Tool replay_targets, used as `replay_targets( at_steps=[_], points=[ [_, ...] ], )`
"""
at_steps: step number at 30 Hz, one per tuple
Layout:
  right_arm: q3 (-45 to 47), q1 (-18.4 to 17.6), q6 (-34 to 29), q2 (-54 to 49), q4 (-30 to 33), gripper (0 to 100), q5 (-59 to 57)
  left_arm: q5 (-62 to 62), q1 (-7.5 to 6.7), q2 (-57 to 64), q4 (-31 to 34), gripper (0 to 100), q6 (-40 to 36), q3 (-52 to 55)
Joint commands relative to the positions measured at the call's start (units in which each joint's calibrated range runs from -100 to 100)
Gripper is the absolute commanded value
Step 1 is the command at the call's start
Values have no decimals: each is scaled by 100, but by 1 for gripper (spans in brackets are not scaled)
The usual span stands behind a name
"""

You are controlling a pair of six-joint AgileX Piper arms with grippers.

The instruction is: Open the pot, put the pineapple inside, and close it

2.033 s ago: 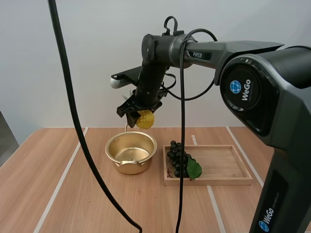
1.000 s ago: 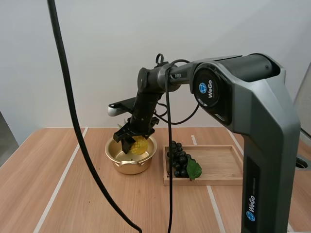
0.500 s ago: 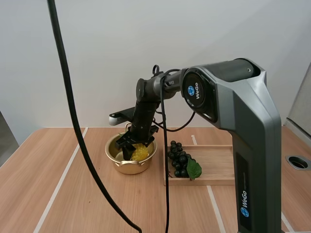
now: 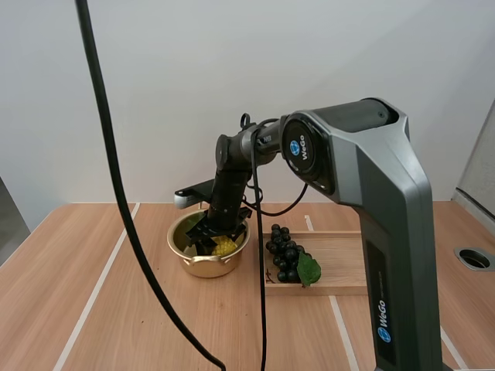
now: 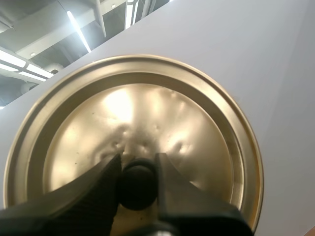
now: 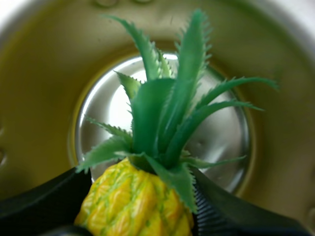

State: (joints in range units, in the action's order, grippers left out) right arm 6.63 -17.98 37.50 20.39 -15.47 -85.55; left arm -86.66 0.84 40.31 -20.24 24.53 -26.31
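Closest to me, my right tool (image 6: 138, 186) is clamped on the yellow plastic pineapple (image 6: 129, 206). A black finger presses each side of its body, and its green spiky crown points sideways over the shiny round base of the golden metal pot (image 6: 44, 98). My left tool (image 5: 138, 166) is clamped on the round black knob (image 5: 138, 186) of the golden metal lid (image 5: 152, 108), one finger on either side. The lid is up in the air, its dished face turned towards me. From above, the bench (image 4: 116, 309) is light wood with the grain running across it. Pale inlaid lines (image 4: 97, 290) run from its near edge towards the back. A round dark-rimmed hole (image 4: 473, 258) sits at its right side. Farther in, the pot stands open on the bench with my right arm bent down into it, and the pineapple sits low inside against the right part of the rim. I cannot tell whether it touches the base. Just right of the pot lies a shallow rectangular wooden tray (image 4: 348, 263). A bunch of dark purple grapes (image 4: 283, 253) with a green leaf (image 4: 308, 268) lies at the tray's left end. Behind the bench is a plain pale wall (image 4: 155, 93).
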Motion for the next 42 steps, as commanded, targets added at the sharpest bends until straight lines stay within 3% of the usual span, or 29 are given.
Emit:
replay_targets(
  at_steps=[1, 4, 11, 29, 42],
  points=[
    [20, -3, 61, 9, -31, 0, -102, 113, 9, 37, -9, 0, -27, -36],
    [20, -3, 61, 150, -7, 23, -176, 113, 9, 37, -9, 0, -27, -36],
    [20, -3, 61, 246, 124, 100, -242, 113, 9, 37, -9, 0, -27, -36],
    [4, -3, 93, -27, 160, 100, -129, 113, 9, 25, -9, 0, -27, -36],
    [-8, -3, 93, -1802, 160, 100, 127, 113, 9, 25, -9, 0, -36, -36]
  ],
)
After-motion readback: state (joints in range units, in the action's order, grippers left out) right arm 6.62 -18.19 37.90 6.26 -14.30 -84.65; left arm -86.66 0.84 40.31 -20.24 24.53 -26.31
